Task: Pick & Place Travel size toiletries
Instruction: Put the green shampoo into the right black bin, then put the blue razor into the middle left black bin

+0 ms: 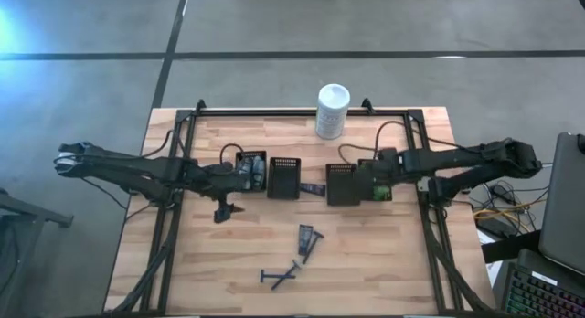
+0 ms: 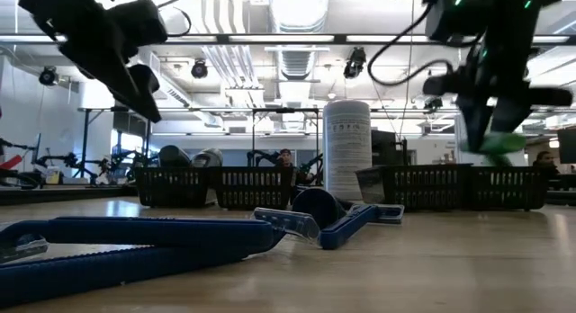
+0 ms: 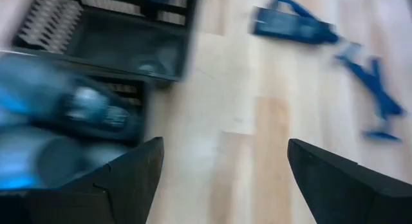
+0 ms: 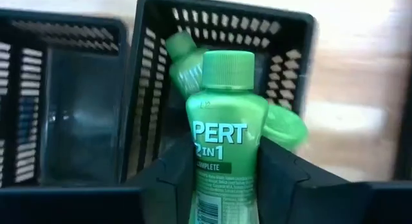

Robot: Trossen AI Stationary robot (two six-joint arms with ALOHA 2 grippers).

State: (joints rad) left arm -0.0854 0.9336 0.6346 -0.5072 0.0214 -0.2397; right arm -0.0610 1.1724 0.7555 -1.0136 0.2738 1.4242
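Note:
My right gripper point(image 4: 222, 161) is shut on a bright green bottle point(image 4: 222, 130), over the rightmost black tray point(image 1: 345, 184). Another green bottle point(image 4: 183, 64) lies inside that tray. My left gripper point(image 1: 224, 211) is open and empty above bare wood, just near of the leftmost tray point(image 1: 251, 172), which holds grey oval bottles point(image 3: 77, 111). Dark blue razors and tubes lie flat on the table: two crossed razors nearest the front point(image 1: 281, 277), a razor and a tube side by side behind them, and a tube between the trays point(image 1: 313, 188). My right gripper pinches the green bottle by the lower half of its body point(image 4: 193, 185), one finger point(image 4: 164, 179) on each side. The fingers run along the bottle, and its cap point(image 4: 226, 66) points ahead of them. In the low view the bottle point(image 2: 499, 144) hangs clear above the tray rim.
A white cylindrical container point(image 1: 333, 111) stands at the far edge, behind the trays. The two middle black trays sit between the other two. A black frame point(image 1: 274, 112) runs along the table's far edge and sides. Bare wood lies near the front left of the table.

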